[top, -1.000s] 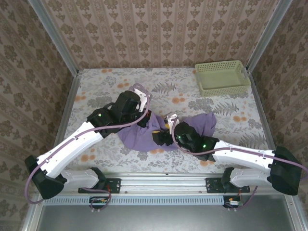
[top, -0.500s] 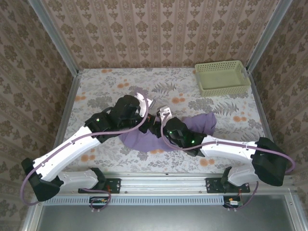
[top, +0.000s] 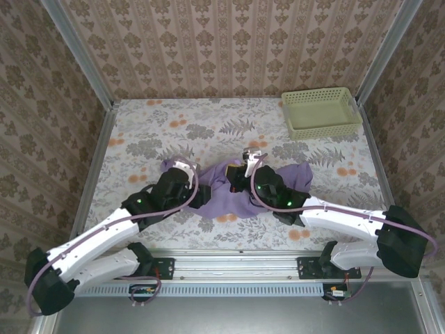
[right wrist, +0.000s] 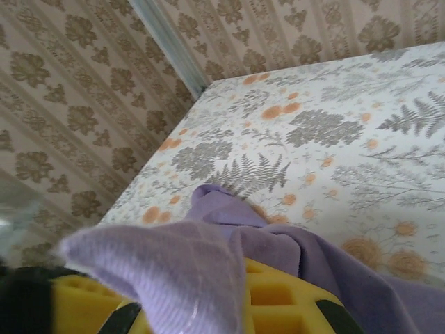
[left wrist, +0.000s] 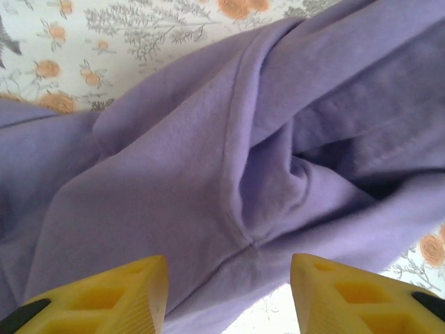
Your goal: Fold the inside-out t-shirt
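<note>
From the top external camera, the inside-out t-shirt (top: 224, 206) lies bunched in a crumpled lavender heap on the flower-patterned desk (top: 153, 132), near its front edge and about midway across. One part of it trails off to the right. Both arms lean in over the heap. The left gripper (top: 200, 193) is at its left side and the right gripper (top: 236, 182) at its upper middle. Neither gripper's opening can be judged from this height. A pale green basket (top: 323, 132) sits in the far right corner of the desk, well apart from the shirt.

The left wrist camera looks down onto the t-shirt (left wrist: 208, 153) from close by, showing what the overhead view cannot. There are soft thick folds, a stitched seam running down the middle, and a deep tuck to the right of it. The left gripper (left wrist: 229, 300) stands half open, its two yellow fingers (left wrist: 132, 299) spread apart just above the fabric with nothing between them. A strip of the desk (left wrist: 104, 35) shows at the top.

The right wrist camera faces out across the desk (right wrist: 334, 125) toward the patterned wall (right wrist: 83, 83). Here the right gripper (right wrist: 177, 303) is closed on a fold of the t-shirt (right wrist: 334, 271). The cloth drapes over the yellow fingers (right wrist: 278, 299) and falls away toward the desk.
</note>
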Tool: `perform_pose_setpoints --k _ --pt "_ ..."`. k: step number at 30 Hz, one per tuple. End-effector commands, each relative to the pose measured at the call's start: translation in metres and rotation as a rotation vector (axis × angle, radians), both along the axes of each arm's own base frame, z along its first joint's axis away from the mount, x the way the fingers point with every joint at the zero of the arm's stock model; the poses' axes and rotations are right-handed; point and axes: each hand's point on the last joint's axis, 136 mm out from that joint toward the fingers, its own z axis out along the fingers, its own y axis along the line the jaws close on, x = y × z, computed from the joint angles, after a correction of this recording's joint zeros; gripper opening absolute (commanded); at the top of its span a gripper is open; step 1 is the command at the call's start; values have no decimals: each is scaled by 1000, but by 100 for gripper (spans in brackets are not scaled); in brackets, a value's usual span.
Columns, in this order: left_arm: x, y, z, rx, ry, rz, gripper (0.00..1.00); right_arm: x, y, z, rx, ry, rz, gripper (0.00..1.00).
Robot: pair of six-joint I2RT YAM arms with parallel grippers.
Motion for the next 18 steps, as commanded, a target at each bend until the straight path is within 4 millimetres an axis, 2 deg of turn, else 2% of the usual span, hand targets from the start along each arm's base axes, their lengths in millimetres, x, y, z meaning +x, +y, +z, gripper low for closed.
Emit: perform_pose_setpoints --k 1,4,8,12,15,16,18 --pt "13 -13 -1 -98 17 32 50 -10 10 15 105 -1 70 0" --pt "19 -19 -19 -104 49 26 44 -15 9 16 113 -6 90 0" --pt "19 -13 -60 -47 109 63 33 -21 -4 24 136 -27 74 0" --pt "11 -9 -96 -56 159 78 29 -28 -16 27 161 -34 70 0" --pt "6 -12 -102 -58 164 49 24 -31 -18 23 171 -25 79 0" --pt "5 -12 -99 -48 150 45 23 -32 -17 21 170 -21 87 0" --pt "2 -14 -81 -26 78 33 24 -34 -12 18 165 -13 112 0"
